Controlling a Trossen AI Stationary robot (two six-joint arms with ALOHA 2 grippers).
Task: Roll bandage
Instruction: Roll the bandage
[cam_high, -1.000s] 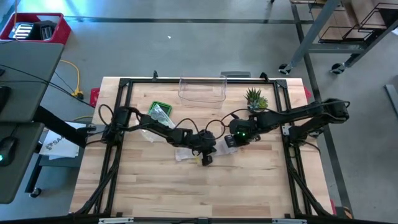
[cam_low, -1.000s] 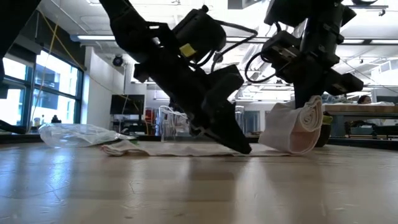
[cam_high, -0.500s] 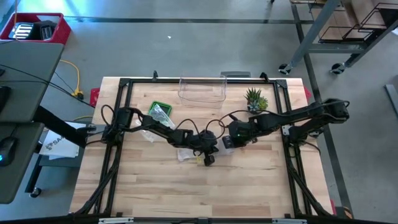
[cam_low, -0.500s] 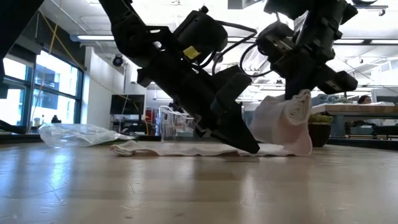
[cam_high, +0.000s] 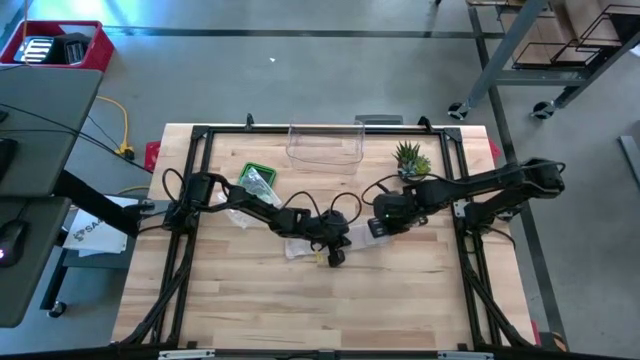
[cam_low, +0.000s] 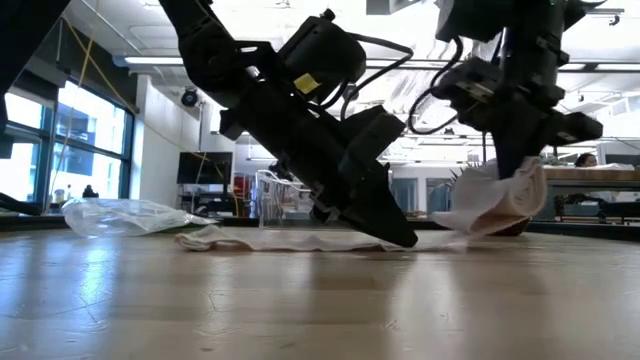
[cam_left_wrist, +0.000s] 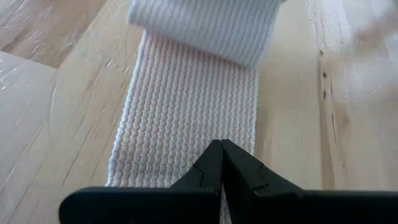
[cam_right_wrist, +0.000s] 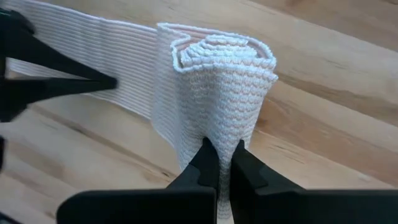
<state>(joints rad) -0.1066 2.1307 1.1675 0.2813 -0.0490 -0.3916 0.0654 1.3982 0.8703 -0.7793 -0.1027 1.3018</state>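
A white ribbed bandage (cam_left_wrist: 186, 118) lies as a flat strip (cam_high: 300, 247) on the wooden table, one end wound into a roll (cam_right_wrist: 217, 74). My left gripper (cam_left_wrist: 222, 152) is shut, its tips down on the strip a little short of the roll (cam_left_wrist: 205, 25). My right gripper (cam_right_wrist: 219, 158) is shut on the roll (cam_low: 505, 200), right of the left gripper (cam_low: 405, 238) in the low view. In the high view the two grippers, left (cam_high: 335, 252) and right (cam_high: 380, 228), stand close together at mid-table. My left gripper presses its shut fingertips (cam_left_wrist: 214, 163) down on the flat strip near the roll, one layer. The fingers slant down from the table's left side and lie along the strip, which stays flat on the table. My right gripper pinches the roll's side (cam_right_wrist: 217, 134) between its two fingers, several layers, and the roll is dented in there. The fingers come from above, pointing steeply down. The roll (cam_low: 510, 195) sits tilted, and the strip runs from it down to the table (cam_low: 445, 232).
A clear plastic box (cam_high: 325, 145) and a small potted plant (cam_high: 411, 158) stand at the far edge. A green packet (cam_high: 257, 180) and a crumpled clear wrapper (cam_low: 125, 215) lie at the left. Black frame rails (cam_high: 190, 230) run along both sides.
My right gripper has tipped and swung the roll first toward my left gripper, then back toward the table's right edge, where the roll now hangs more tilted. My left gripper has stayed on the strip, which has kept flat.
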